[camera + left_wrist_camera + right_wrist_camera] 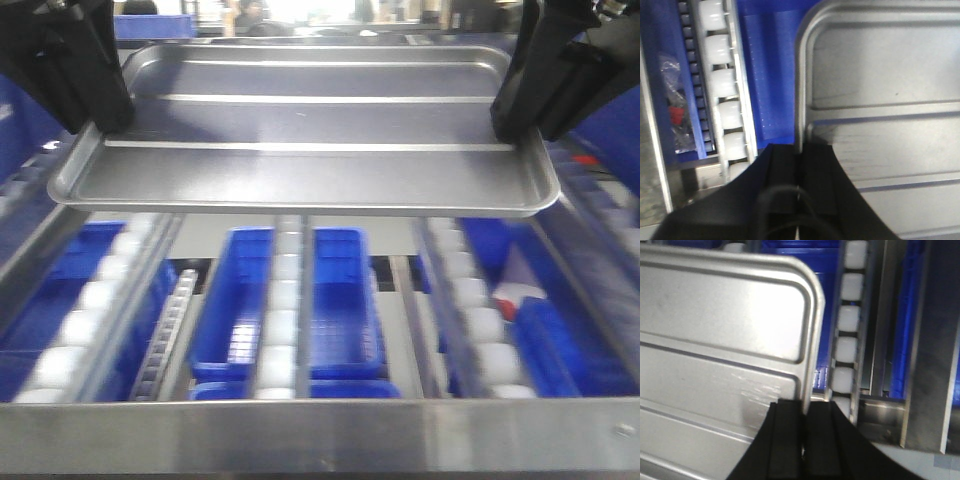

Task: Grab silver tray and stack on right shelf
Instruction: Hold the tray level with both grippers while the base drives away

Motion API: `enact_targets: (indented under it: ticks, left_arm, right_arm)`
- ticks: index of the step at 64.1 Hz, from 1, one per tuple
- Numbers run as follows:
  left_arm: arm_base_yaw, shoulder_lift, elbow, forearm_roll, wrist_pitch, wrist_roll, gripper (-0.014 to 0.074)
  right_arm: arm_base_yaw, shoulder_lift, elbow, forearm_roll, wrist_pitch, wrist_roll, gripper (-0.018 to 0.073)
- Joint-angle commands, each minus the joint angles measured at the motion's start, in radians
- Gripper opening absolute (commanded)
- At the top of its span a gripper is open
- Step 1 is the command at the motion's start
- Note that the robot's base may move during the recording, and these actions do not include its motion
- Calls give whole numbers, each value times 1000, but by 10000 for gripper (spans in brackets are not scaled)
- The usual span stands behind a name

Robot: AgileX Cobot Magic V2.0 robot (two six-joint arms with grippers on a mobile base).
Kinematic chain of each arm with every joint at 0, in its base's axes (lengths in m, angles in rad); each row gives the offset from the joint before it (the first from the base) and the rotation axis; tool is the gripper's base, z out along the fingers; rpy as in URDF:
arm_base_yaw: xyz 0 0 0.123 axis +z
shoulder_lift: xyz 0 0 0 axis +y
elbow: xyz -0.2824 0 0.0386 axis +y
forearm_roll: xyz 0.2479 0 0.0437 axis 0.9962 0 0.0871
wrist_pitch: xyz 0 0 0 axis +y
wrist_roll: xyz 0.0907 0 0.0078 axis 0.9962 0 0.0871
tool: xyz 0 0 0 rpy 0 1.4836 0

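The tray (310,150) fills the upper half of the front view, held off the shelf above the roller tracks (285,300) and the blue bins (345,300) beneath them. It is shallow bare steel with rounded corners, a rolled rim and two long raised ribs across its floor. Fine scuff marks show near the right-hand grip point.

The left claw (800,155) is clamped on the tray's left rim, one finger on each side of the edge. The right claw (805,410) is clamped likewise on the right rim. The shelf front rail (300,430) crosses the bottom of the front view.
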Motion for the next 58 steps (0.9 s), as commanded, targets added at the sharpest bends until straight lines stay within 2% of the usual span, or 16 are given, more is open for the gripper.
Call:
enact_targets:
  ticks: [1, 58]
  left_arm:
    - [-4, -37, -30, 41, 1, 9, -93]
    - [-4, -37, -30, 41, 1, 9, -93]
  right_arm:
    - [-4, -31, -35, -38, -33, -18, 56]
    - [-4, -31, -35, -38, -32, -18, 56]
